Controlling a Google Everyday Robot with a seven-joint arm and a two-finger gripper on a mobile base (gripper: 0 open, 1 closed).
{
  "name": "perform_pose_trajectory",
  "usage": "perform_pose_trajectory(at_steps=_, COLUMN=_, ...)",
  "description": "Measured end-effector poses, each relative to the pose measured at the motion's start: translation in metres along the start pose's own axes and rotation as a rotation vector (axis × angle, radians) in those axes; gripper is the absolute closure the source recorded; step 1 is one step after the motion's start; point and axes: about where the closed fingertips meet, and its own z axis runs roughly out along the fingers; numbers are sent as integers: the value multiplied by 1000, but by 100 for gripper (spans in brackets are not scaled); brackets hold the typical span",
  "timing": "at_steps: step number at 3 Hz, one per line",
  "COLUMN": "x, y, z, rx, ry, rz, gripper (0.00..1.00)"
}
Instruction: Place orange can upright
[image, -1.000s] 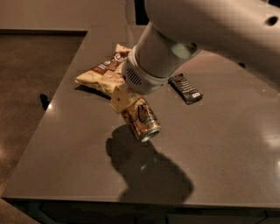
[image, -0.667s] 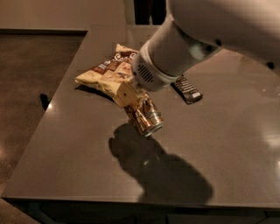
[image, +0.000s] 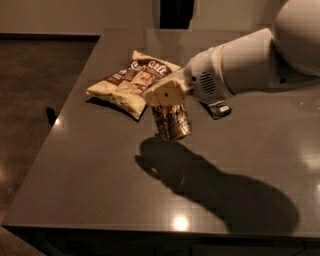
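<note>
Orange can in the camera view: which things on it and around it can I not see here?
- Orange can: the top end is hidden by the gripper, which holds it over the table. The bottom does not touch the table.
- Black wrapper: mostly hidden behind the arm.
- Chip bag: the right corner is covered by the gripper.
- Arm: cut off by the right edge.

The gripper (image: 166, 97), set against the top of the orange can (image: 172, 122), is a pale tan block. Behind it is a rounded white wrist housing (image: 220, 92) with small vent holes (image: 206, 84), then a thick, smooth white arm (image: 255, 57).
</note>
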Motion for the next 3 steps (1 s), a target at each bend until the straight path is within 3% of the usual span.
perform_pose_trajectory(at_steps=1, x=-11, y=-6, z=-12, rx=-60, ry=-164, rz=-10, gripper=100)
perform_pose_trajectory(at_steps=2, x=-14, y=-5, z=-24, rx=-97, ry=-286, rz=-75, gripper=100)
perform_pose_trajectory(at_steps=3, x=-5, y=-5, z=-37, rx=-84, ry=-404, rz=-161, gripper=100)
